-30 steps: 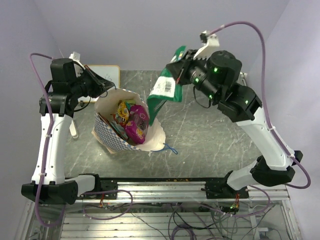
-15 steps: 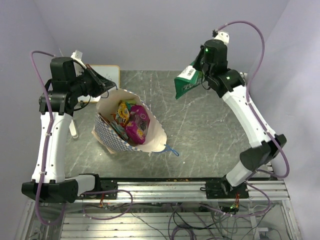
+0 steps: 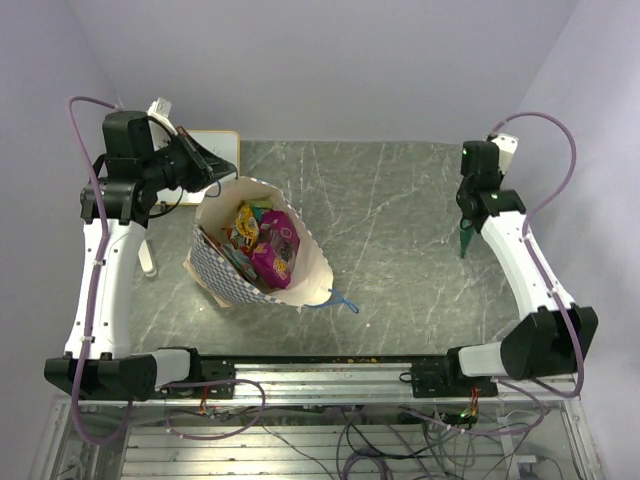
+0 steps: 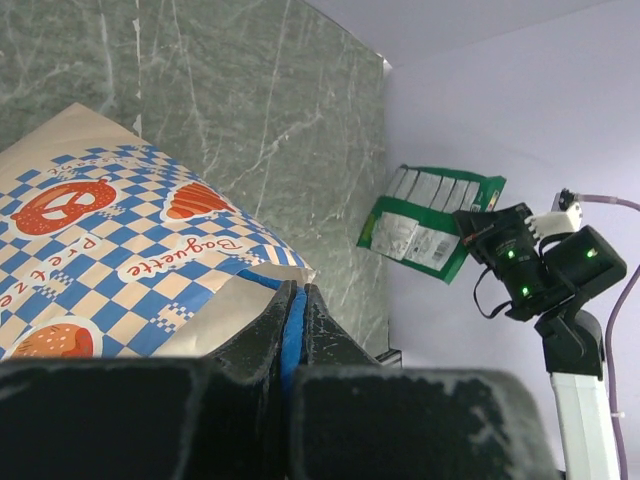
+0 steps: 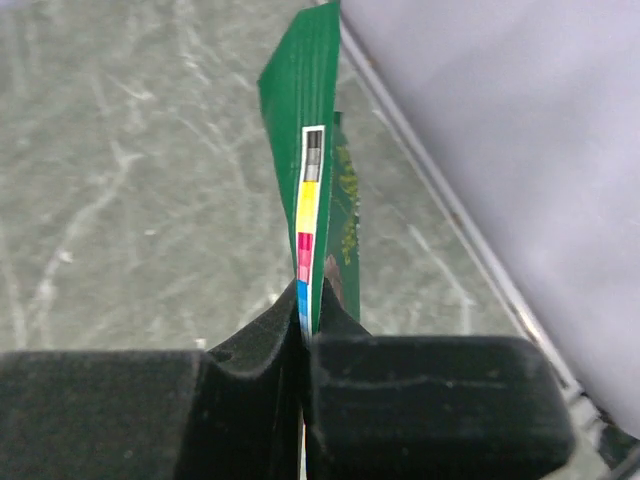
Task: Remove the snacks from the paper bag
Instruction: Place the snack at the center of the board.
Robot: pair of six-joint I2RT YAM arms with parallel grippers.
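Matt paper bag (image 3: 213, 266); glossy green packet (image 5: 298, 95)

The right arm (image 3: 520, 260) has swung from beside the paper bag (image 3: 215, 265) out to the bench's (image 3: 400, 270) far right edge and dropped low, its jaws carrying the green chip bag (image 3: 466, 242), now hanging edge-on.

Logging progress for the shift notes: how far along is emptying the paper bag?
Done: one packet out, the green chip bag. In hand: right tool shut on it at the right side of the table; left tool pinches the paper bag. Left: the purple packet and other packets inside.
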